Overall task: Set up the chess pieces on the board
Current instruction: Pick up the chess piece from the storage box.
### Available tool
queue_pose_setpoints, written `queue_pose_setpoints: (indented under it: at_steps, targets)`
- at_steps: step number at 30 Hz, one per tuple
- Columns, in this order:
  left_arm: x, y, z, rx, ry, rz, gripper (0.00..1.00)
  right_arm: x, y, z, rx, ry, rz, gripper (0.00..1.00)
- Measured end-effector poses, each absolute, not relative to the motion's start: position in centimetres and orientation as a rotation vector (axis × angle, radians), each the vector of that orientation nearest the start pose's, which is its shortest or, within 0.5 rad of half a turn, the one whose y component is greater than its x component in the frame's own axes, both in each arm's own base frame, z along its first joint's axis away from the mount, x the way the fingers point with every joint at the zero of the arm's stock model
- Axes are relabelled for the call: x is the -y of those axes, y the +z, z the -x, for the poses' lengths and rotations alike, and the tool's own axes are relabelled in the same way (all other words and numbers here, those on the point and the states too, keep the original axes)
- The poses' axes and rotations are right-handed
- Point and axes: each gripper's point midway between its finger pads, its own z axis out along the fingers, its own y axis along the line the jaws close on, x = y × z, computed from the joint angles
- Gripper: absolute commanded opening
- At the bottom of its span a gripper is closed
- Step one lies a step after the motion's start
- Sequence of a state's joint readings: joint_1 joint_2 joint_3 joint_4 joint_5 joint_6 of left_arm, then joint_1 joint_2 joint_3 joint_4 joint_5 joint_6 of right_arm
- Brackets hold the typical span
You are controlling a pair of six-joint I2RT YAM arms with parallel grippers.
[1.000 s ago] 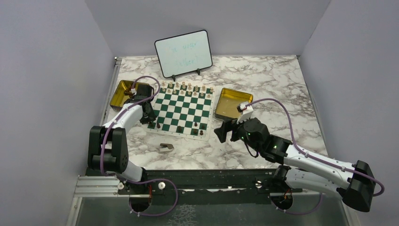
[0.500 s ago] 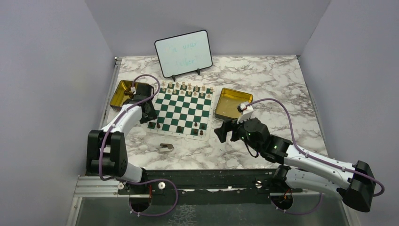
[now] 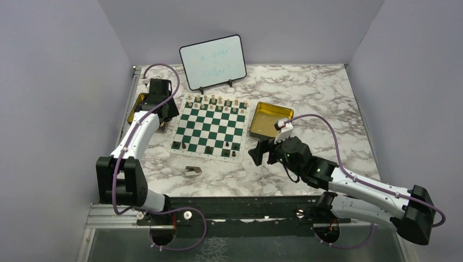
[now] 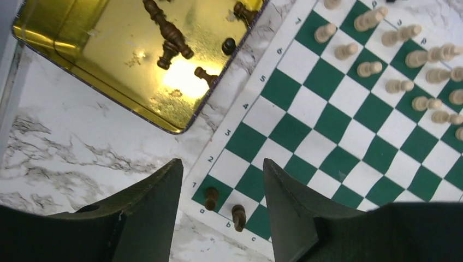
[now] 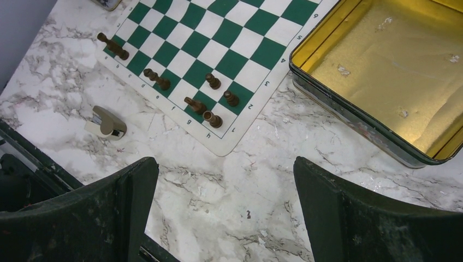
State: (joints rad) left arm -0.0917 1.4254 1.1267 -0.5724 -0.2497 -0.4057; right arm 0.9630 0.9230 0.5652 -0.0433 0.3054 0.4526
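The green-and-white board (image 3: 210, 128) lies mid-table. Light tan pieces (image 3: 215, 102) fill its far two rows. Several dark pieces (image 3: 207, 148) stand along its near rows. In the left wrist view two dark pieces (image 4: 211, 197) stand on the board's (image 4: 349, 136) near-left corner, and several more dark pieces (image 4: 172, 35) lie in the left gold tin (image 4: 82, 54). My left gripper (image 3: 168, 109) is open and empty, high above the board's left edge (image 4: 222, 164). My right gripper (image 3: 256, 153) is open and empty over bare marble (image 5: 225, 164), near the board's near-right corner (image 5: 218, 38).
The right gold tin (image 3: 267, 120) holds no pieces (image 5: 382, 65). A brownish-grey stapler-like tool lies on the marble in front of the board (image 5: 106, 123). A whiteboard (image 3: 213, 61) stands behind the board. The left tin (image 3: 139, 106) sits by the table's left edge.
My left arm has lifted and swung back from the board's near-left corner toward the left tin, with nothing in its jaws. The right arm has not moved.
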Motion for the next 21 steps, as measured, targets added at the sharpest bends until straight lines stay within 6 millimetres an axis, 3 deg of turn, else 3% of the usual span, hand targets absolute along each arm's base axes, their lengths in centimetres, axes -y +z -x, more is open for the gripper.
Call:
queue_pose_setpoints:
  at_steps: [4, 6, 14, 21]
  targets:
    - [-1.1, 15.3, -37.9, -2.326, 0.102, 0.524, 0.44, -24.6, 16.4, -21.4, -1.981, 0.625, 0.309, 1.0]
    - [-2.9, 14.9, -38.8, -2.315, 0.123, 0.578, 0.37, -24.5, 16.4, -21.4, -1.98, 0.622, 0.313, 1.0]
    - [-6.7, 13.1, -40.9, -2.3, 0.167, 0.686, 0.35, -24.7, 16.1, -21.5, -1.982, 0.613, 0.324, 1.0]
    - [-9.5, 11.9, -44.9, -2.273, 0.181, 0.737, 0.35, -24.9, 15.2, -21.7, -1.999, 0.591, 0.346, 1.0]
